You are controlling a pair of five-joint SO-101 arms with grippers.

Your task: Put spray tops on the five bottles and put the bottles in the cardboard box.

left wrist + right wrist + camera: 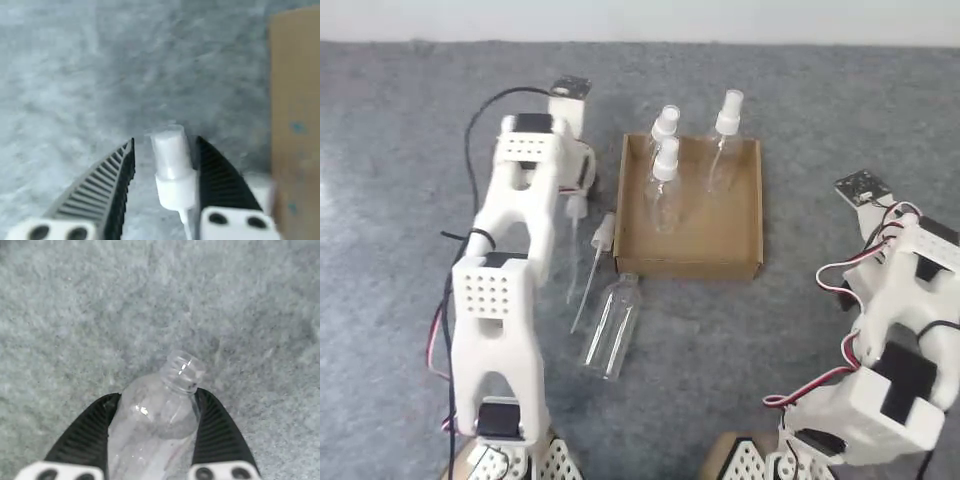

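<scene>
My left gripper [165, 142] is open, its fingers on either side of a white spray top [171, 165] lying on the grey mat beside the cardboard box [295, 125]. In the high view that spray top [578, 208] lies left of the box [690, 265], with a second spray top [602, 233] next to it. My right gripper [157, 396] is shut on a clear bottle [160, 425] with an uncapped neck. Another uncapped bottle [612, 325] lies on the mat in front of the box. Three bottles with spray tops [665, 185] stand inside the box.
The right arm [905, 290] is folded back at the right side of the mat, well away from the box. Grey mat lies open between the box and that arm. A black cable [470, 140] loops behind the left arm.
</scene>
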